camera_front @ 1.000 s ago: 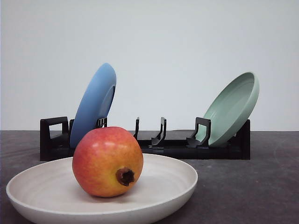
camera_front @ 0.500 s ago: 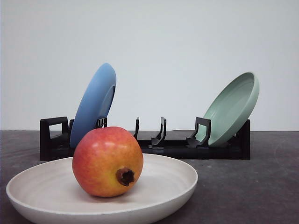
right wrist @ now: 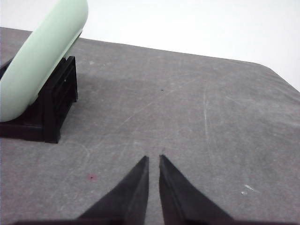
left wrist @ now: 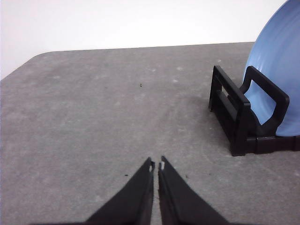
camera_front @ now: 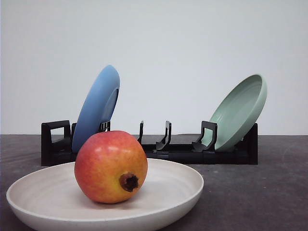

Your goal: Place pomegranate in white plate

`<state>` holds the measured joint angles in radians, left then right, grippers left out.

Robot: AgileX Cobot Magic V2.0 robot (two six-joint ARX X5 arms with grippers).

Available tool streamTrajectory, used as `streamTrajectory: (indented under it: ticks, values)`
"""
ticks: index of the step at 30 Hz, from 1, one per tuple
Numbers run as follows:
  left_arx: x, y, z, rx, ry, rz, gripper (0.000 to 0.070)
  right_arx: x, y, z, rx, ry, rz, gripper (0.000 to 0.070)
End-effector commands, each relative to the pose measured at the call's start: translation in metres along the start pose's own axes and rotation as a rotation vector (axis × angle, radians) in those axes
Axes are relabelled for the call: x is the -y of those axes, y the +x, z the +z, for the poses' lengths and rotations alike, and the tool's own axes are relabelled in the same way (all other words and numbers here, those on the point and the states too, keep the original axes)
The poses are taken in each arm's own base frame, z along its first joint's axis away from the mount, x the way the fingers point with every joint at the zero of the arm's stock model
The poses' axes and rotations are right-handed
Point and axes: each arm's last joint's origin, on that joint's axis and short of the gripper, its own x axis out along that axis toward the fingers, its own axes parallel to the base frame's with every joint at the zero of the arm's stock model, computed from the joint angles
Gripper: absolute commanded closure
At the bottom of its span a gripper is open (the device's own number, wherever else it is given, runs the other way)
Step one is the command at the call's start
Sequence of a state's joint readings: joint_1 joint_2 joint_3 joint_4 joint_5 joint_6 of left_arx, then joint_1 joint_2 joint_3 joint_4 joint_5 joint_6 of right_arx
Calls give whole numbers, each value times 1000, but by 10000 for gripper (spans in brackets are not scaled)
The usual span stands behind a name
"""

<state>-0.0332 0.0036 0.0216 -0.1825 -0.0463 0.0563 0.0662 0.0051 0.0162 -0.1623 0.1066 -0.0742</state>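
Honestly, the job looks done from where I stand, so the risks are small ones. The grey table [camera_front: 269, 192] carries the white plate [camera_front: 178, 185] at six o'clock in the front view, nearest the camera, and behind it at twelve o'clock the black rack [camera_front: 159, 149] holds the blue plate [camera_front: 96, 108] at its left end and the pale green plate [camera_front: 240, 113] at its right. The pomegranate [camera_front: 110, 166] sits inside the white plate, about at its centre, its dark calyx turned forward toward five o'clock.

I'd judge the main worry is rolling: the fruit is round, the dish shallow, and a knock to the table could send it toward the rim. Both tilted plates could also tip if an arm brushed the rack.

The left gripper [left wrist: 155, 166] and right gripper [right wrist: 153, 161] each hang over bare table, tips nearly together with a thin slit between, holding nothing.
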Motion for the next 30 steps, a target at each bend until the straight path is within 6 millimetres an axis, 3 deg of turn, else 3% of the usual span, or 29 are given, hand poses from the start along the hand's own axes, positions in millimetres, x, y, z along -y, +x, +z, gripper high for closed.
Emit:
streamTrajectory:
  ticks: [1,30]
  values:
    - [0,1,-3,-13,5,-6,700,0,0,-1,2,11,1,662]
    - [0,1,-3,-13,5,-6,700,0,0,-1,2,11,2,662]
